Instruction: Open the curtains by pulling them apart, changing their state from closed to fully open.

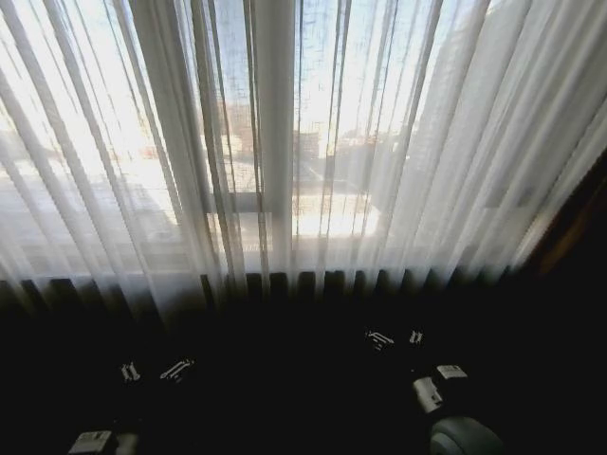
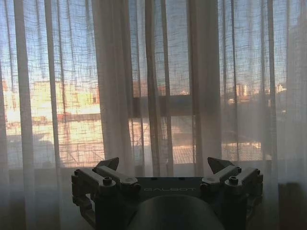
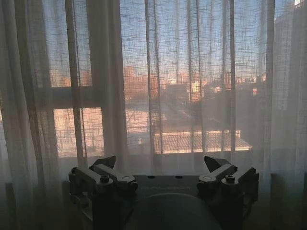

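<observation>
Sheer white curtains hang closed across the whole upper part of the head view, their pleats covering a sunlit window from the left edge to the right. A thick beige-grey fold runs down the centre, where the panels seem to meet in front of a window frame bar. Nothing looks pulled aside yet, so the opening appears still to be done in full. The left gripper sits low in the dark lower left, and the right gripper low in the lower right, both short of the fabric. In each wrist view the claw is spread wide with nothing between its fingers: left gripper, right gripper, the curtains hanging ahead. Open room lies between grippers and hem, and to either side for drawing the panels outward.
</observation>
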Motion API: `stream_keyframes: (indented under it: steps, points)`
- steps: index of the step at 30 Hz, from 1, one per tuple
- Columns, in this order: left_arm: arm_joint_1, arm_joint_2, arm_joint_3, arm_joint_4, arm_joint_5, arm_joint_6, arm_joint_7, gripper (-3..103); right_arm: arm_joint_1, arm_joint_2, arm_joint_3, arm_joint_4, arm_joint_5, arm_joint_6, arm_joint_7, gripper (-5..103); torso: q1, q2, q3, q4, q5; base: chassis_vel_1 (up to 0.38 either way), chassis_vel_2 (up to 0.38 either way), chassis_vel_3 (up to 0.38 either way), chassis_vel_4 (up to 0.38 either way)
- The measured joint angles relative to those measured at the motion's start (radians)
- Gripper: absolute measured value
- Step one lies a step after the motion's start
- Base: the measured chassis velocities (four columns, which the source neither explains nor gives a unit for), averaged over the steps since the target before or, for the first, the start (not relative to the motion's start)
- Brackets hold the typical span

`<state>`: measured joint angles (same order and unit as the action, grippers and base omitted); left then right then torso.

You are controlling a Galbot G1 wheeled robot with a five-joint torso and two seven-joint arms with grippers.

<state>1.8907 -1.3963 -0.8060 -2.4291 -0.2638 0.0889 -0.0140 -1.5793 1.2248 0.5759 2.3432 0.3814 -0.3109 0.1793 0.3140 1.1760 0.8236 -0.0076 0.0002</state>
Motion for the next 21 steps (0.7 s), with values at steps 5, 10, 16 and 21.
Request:
stream_keyframes:
  steps: [5, 10, 16, 21]
  points:
    - [0.007, -0.003, 0.003, -0.005, 0.000, -0.001, 0.001, 100, 0.002, -0.001, 0.001, -0.010, -0.021, 0.020, -0.008, 100, 0.000, 0.000, 0.000, 0.0000, 0.0000, 0.000, 0.000, 0.000, 0.000]
    - [0.014, -0.011, 0.005, -0.007, 0.003, -0.012, 0.002, 100, 0.003, 0.000, 0.002, -0.017, -0.031, 0.033, -0.019, 100, 0.000, 0.000, 0.000, 0.0000, 0.0000, 0.000, 0.000, 0.000, 0.000]
    - [0.023, -0.016, 0.007, -0.007, 0.021, -0.039, 0.015, 100, 0.005, 0.000, 0.002, -0.027, -0.041, 0.059, -0.027, 100, 0.000, 0.000, 0.000, 0.0000, 0.0000, 0.000, 0.000, 0.000, 0.000]
    - [0.034, -0.023, 0.013, -0.009, 0.024, -0.048, 0.026, 100, 0.005, 0.002, 0.001, -0.028, -0.042, 0.066, -0.028, 100, 0.000, 0.000, 0.000, 0.0000, 0.0001, -0.006, 0.012, 0.005, -0.009]
